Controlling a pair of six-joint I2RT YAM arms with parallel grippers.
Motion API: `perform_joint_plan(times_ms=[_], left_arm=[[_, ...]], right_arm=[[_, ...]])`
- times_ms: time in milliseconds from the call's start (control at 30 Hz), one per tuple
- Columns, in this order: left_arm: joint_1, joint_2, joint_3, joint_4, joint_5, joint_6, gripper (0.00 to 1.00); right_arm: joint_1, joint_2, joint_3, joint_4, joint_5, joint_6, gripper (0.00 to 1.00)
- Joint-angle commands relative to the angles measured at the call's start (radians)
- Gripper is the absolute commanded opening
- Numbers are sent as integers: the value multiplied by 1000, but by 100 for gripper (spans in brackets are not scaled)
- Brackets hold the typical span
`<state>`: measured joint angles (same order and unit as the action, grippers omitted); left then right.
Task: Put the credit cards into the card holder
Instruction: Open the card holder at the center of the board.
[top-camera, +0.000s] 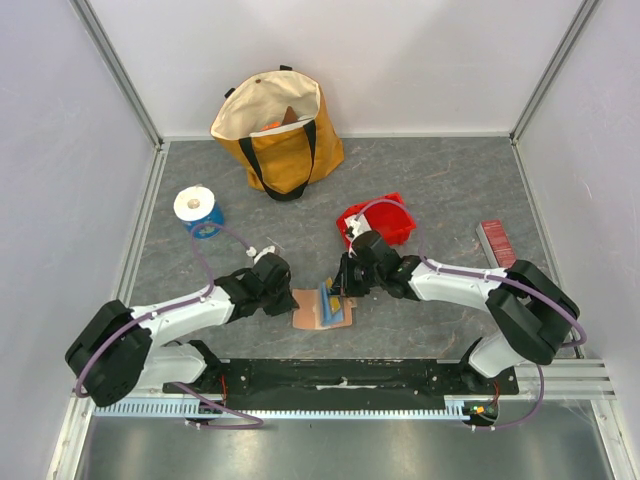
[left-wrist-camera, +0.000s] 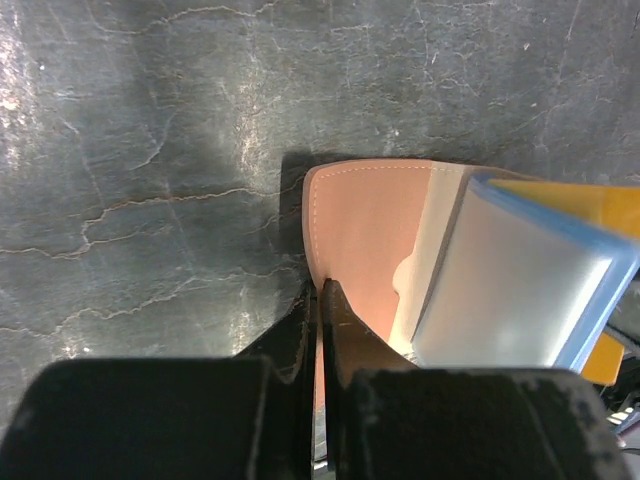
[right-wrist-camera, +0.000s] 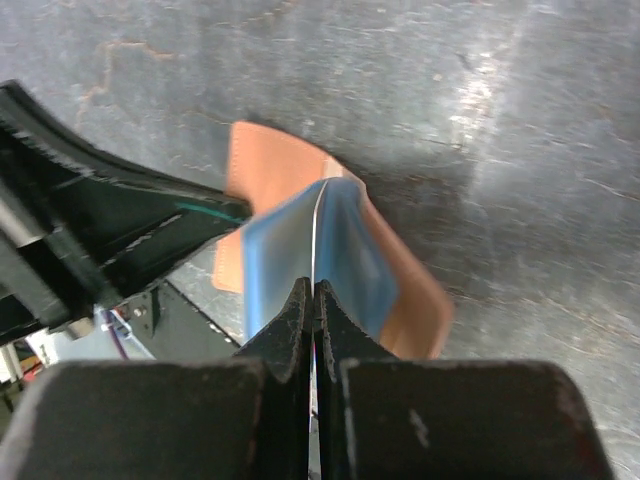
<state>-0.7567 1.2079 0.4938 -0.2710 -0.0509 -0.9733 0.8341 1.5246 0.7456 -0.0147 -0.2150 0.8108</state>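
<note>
The tan card holder (top-camera: 318, 318) lies open on the grey table between the two arms. My left gripper (left-wrist-camera: 322, 287) is shut on the left edge of the card holder's (left-wrist-camera: 365, 225) flap. The holder's clear, blue-edged sleeve is tilted up, a yellowish credit card behind it. My right gripper (right-wrist-camera: 313, 287) is shut on a thin credit card (right-wrist-camera: 315, 215), seen edge-on and standing over the blue-edged sleeve and the holder (right-wrist-camera: 270, 160). In the top view, the left gripper (top-camera: 290, 296) and right gripper (top-camera: 340, 292) flank the blue-edged sleeve (top-camera: 328, 300).
A yellow tote bag (top-camera: 280, 130) stands at the back. A white and blue roll (top-camera: 198, 210) sits at the left. A red bin (top-camera: 385, 218) is just behind the right wrist, and a dark-red ribbed bar (top-camera: 495, 243) lies at the right. The left arm's black finger (right-wrist-camera: 120, 220) shows in the right wrist view.
</note>
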Motion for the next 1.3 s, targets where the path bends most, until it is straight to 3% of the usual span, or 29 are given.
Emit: perform_joint_plan(times_ms=[0, 167, 433, 900, 1267], left_arm=[[0, 27, -15, 84, -3, -77, 2], [0, 33, -26, 119, 6, -82, 2], [-1, 18, -63, 133, 3, -96, 2], [-41, 39, -146, 214, -3, -182, 2], [-41, 61, -147, 217, -20, -188, 2]], right_arm=[[19, 5, 64, 105, -116, -18, 0], [22, 39, 94, 16, -40, -44, 0], [22, -17, -23, 16, 115, -18, 0], [7, -46, -196, 262, 167, 97, 0], [-44, -73, -298, 387, 125, 131, 0]])
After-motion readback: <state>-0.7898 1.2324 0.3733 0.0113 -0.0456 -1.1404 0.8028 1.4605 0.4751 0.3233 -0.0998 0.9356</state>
